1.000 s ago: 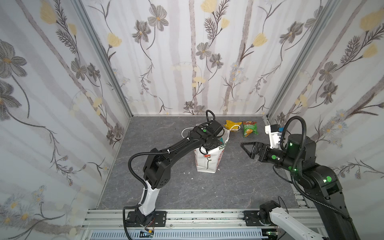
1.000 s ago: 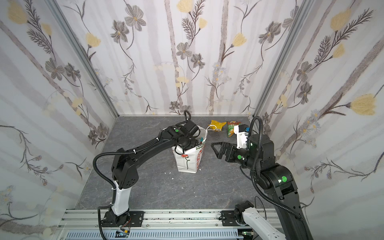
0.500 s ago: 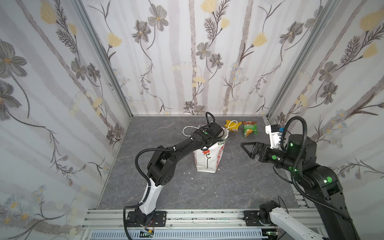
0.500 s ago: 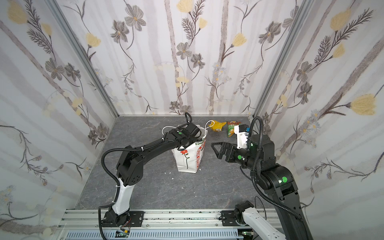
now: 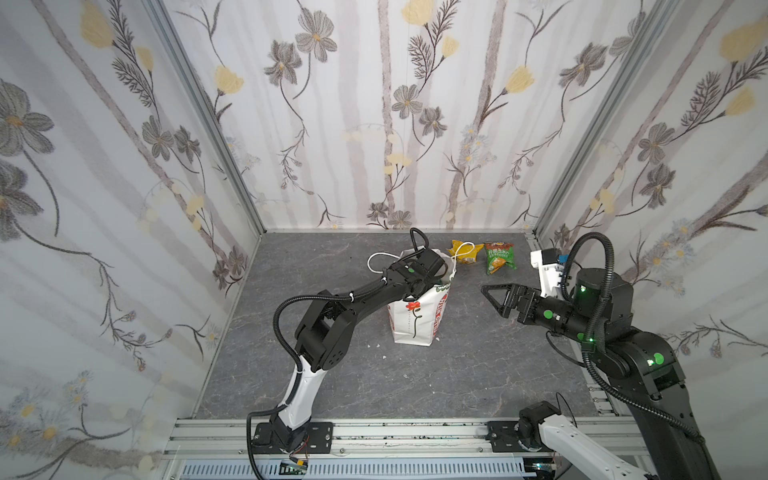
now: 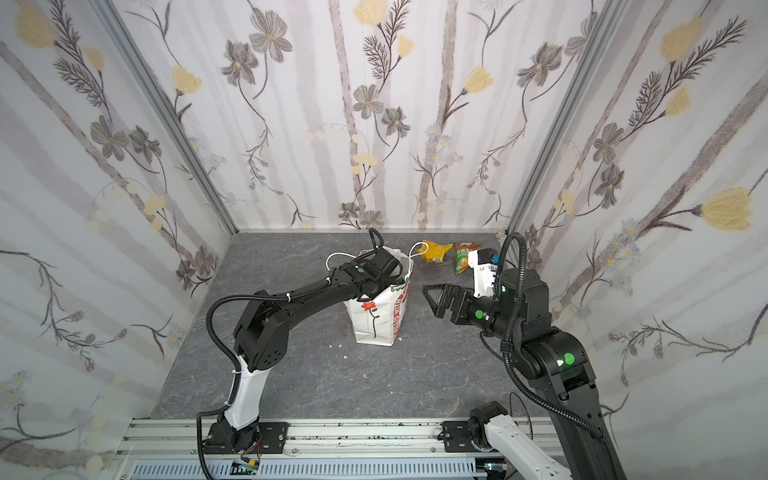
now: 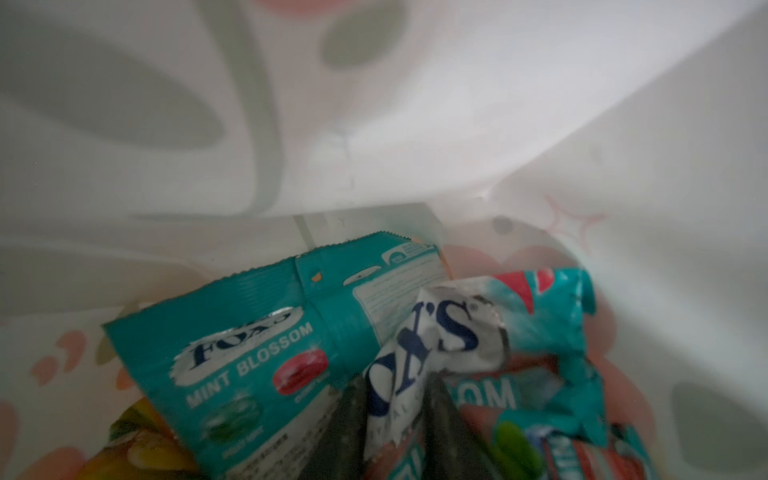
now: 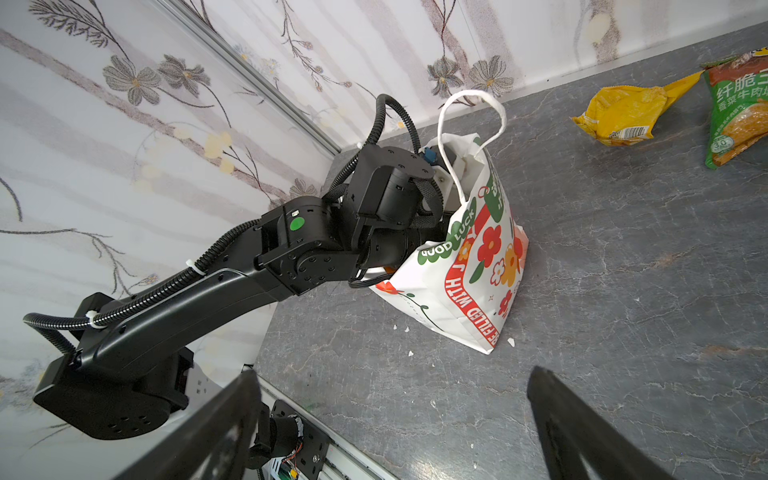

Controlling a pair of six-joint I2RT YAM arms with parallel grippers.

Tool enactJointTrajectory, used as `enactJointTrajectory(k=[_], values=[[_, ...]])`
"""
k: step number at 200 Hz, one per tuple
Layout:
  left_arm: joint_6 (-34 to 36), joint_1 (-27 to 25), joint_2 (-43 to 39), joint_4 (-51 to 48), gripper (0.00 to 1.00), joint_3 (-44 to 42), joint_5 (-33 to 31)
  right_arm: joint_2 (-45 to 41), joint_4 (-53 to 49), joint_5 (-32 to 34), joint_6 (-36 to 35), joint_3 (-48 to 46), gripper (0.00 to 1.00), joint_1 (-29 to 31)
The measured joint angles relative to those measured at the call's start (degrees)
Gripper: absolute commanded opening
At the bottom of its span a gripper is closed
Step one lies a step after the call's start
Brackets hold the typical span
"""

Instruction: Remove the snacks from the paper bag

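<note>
Middle of the table: the paper bag (image 5: 415, 322) (image 6: 374, 322) is stood upright on the dark grey tabletop (image 5: 457, 374), and its mouth is spread around the left arm (image 5: 353, 298). The red flower on a black stem is turned to the near side, and red lettering is carried on the panel facing right.
Bag handles: one white cord loop (image 5: 374, 262) is draped off the left of the mouth; the other cord loop (image 8: 471, 99) is raised above the right edge.
Left gripper: the left gripper (image 7: 395, 380) is sunk inside the bag and is hidden by it in both top views. In the left wrist view its dark fingers (image 7: 345, 424) are closed onto a fold of the crumpled white-teal packet (image 7: 440, 328), which is pinched between them.
Snacks inside the bag: a flat teal packet (image 7: 257, 353) marked "Mint Blossom" is laid against the pinched one and is partly covered by it. A yellow-orange corner (image 7: 137, 449) is glimpsed beside the teal packet, too blurred to be named.
Snacks on the table: the yellow packet (image 5: 465, 254) (image 8: 623, 114) and the green-and-red packet (image 5: 500, 259) (image 8: 735, 108) are laid side by side near the far wall, to the right of the bag and apart from it, with the yellow one closer to the bag.
Right gripper: the right gripper (image 5: 493, 301) (image 8: 392, 372) is held above the table to the right of the bag, well apart from it and pointed towards it. Its fingers (image 8: 232, 415) are spread wide.
Table surface: small white scraps (image 8: 510, 341) are scattered close to the foot of the bag.
</note>
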Motion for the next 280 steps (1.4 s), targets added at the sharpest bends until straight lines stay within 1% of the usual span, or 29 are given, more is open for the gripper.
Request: enactJointTrajectory(k=[21, 72, 146, 280], values=[[-0.17, 0.00, -0.07, -0.57, 0.00, 0.46, 0.15, 0.02, 0.00, 0.00, 0.00, 0.00, 0.99, 0.00], [-0.20, 0.00, -0.81, -2.91, 0.00, 1.29, 0.17, 0.26, 0.00, 0.00, 0.00, 0.00, 0.99, 0.00], [-0.17, 0.02, -4.42, -8.22, 0.00, 2.14, 0.07, 0.28, 0.02, 0.00, 0.00, -0.02, 0.99, 0.00], [1.38, 0.02, -6.69, -14.91, 0.00, 10.43, -1.57, -0.09, 0.26, -0.02, 0.00, -0.46, 0.99, 0.00]])
